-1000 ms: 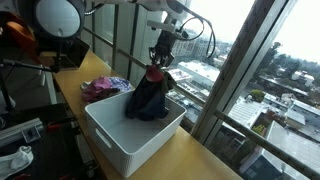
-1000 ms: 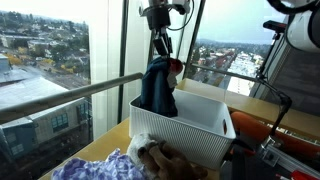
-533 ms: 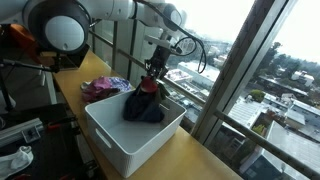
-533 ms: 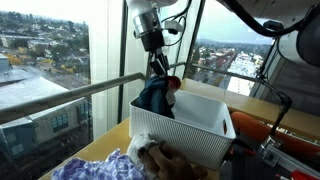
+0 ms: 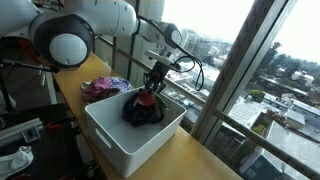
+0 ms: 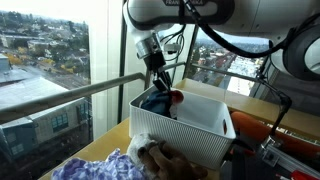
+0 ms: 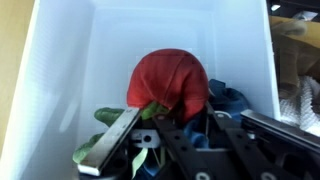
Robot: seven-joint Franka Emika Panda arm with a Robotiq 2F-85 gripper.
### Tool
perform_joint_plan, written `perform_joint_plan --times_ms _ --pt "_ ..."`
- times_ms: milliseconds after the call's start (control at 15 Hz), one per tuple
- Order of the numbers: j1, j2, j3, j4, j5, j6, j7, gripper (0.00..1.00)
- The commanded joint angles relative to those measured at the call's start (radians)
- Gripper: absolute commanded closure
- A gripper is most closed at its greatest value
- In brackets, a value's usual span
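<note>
**Hand pinches cloth bundle low inside the bin**

In both exterior views the hand (image 5: pixel 150 88) (image 6: pixel 160 86) reaches down from 12 o'clock into the white bin (image 5: pixel 110 142) (image 6: pixel 195 132), clenched on the top of a cloth bundle (image 5: pixel 143 110) (image 6: pixel 155 103) of dark blue and red fabric. Pinched only at its crown, the bundle sags, so its lower folds appear to rest on the bin floor towards the wall nearest the window (image 5: pixel 235 60). In the wrist view the red part (image 7: pixel 168 82) bulges at centre, with blue folds at 4 o'clock. A pile of loose clothes (image 5: pixel 100 88) (image 6: pixel 110 165) lies on the tabletop (image 5: pixel 195 160) outside the bin, at its 10 o'clock.
</note>
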Motion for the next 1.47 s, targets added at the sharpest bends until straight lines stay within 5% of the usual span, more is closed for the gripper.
perform_joint_plan --times_ms 0,533,1000,1400 --pt "-0.001 0.041 -0.008 0.042 0.003 -0.026 -0.016 0.53" --pt "0.102 -0.074 0.003 0.013 -0.002 -0.012 0.015 0.0" --pt "0.257 -0.074 0.068 -0.009 0.048 0.043 0.013 0.0" --pt "0.351 0.043 0.095 0.034 0.048 0.091 -0.012 0.0"
